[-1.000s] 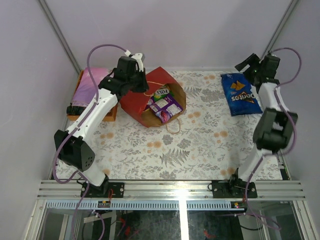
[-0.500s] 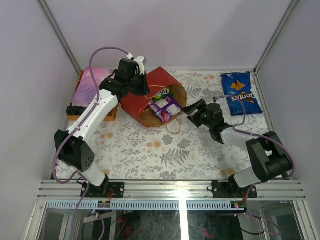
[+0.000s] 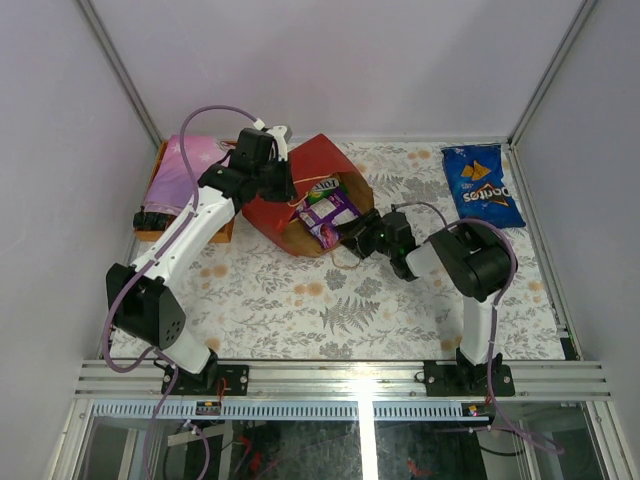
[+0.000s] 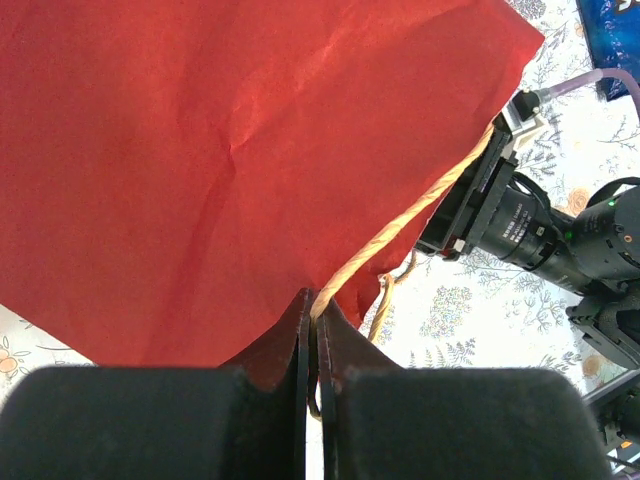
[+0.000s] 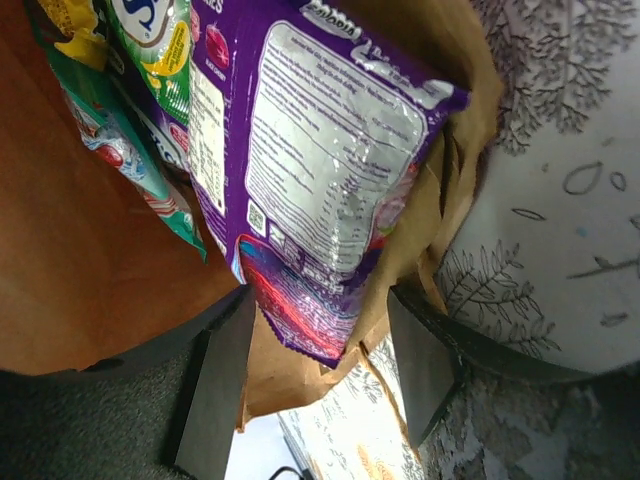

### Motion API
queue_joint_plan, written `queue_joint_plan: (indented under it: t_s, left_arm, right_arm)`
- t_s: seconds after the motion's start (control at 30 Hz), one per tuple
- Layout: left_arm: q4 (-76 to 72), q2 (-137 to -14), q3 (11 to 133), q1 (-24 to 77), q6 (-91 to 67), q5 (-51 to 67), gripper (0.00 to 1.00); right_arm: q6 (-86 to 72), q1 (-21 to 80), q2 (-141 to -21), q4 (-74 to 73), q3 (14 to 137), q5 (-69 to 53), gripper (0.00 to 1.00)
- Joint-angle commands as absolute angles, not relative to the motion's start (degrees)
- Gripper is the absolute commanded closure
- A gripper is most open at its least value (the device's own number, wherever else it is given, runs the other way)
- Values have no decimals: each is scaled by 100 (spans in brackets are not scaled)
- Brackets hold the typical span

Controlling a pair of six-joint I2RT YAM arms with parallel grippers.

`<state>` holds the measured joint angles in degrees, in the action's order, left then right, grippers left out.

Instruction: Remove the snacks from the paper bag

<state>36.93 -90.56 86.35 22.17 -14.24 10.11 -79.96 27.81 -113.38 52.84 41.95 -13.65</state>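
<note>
Paper bag (image 3: pixel 268 208) lies just left of centre, mouth facing right. Left gripper (image 4: pixel 312 312) pinched tight on string handle (image 4: pixel 400 225). Right gripper (image 5: pixel 322 350) spread wide, straddling low corner of purple packet (image 5: pixel 320 170) at the mouth. Advise: close on packet alone, clear of kraft lip. Blue chip bag (image 3: pixel 480 187) out, far right

Top view looks down from high behind the left claw (image 3: pixel 288 186) and right claw (image 3: pixel 356 236), covering the counter (image 3: pixel 400 290). Wrist views sit close behind each claw; all share the paper bag (image 3: pixel 268 208) ahead.

Matt red paper bag (image 4: pixel 250 150) (brown kraft inside), glossy plastic purple packet (image 5: pixel 320 180)
</note>
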Motion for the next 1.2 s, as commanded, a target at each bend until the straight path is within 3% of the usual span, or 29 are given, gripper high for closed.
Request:
queue_joint_plan:
  t_s: [0.0, 0.1, 0.17, 0.33, 0.4, 0.47, 0.6, 0.9, 1.0, 1.17]
  left_arm:
    - [3525, -8917, 8596, 2221, -1301, 971, 100]
    - [3508, -8948, 8587, 2225, -1301, 983, 100]
    - [3502, -8965, 8578, 2224, -1301, 999, 100]
    - [3505, -8942, 8565, 2224, -1277, 959, 100]
    - [3507, -8921, 8543, 2228, -1258, 901, 100]
    - [3519, -8897, 8535, 2224, -1233, 843, 100]
    - [3578, -8912, 8568, 2226, -1179, 748, 100]
    - [3688, -8830, 8569, 2153, -1051, 399, 100]
    - [3686, -8799, 8531, 2110, -1070, 516, 100]
    - [3657, -8793, 8489, 2107, -1116, 620, 100]
  right_arm:
    - [-8162, 2805, -11497, 5874, 4562, -1498, 37]
    - [-8155, 2807, -11671, 5892, 4691, -1452, 39]
    - [-8153, 2813, -11813, 5986, 4799, -1461, 45]
    - [-8039, 2815, -12045, 6135, 5135, -1661, 75]
    - [-7860, 2815, -11800, 5974, 5127, -1718, 90]
    - [-7554, 2839, -11345, 5522, 5106, -1823, 99]
    - [-6791, 2942, -10107, 4080, 4958, -2314, 100]
    - [-3562, 2918, -8409, -1376, 5437, -3705, 100]
    - [-3240, 2719, -7853, -2104, 5294, -3784, 100]
    - [-2849, 1524, -7136, -2914, 5314, -4035, 100]
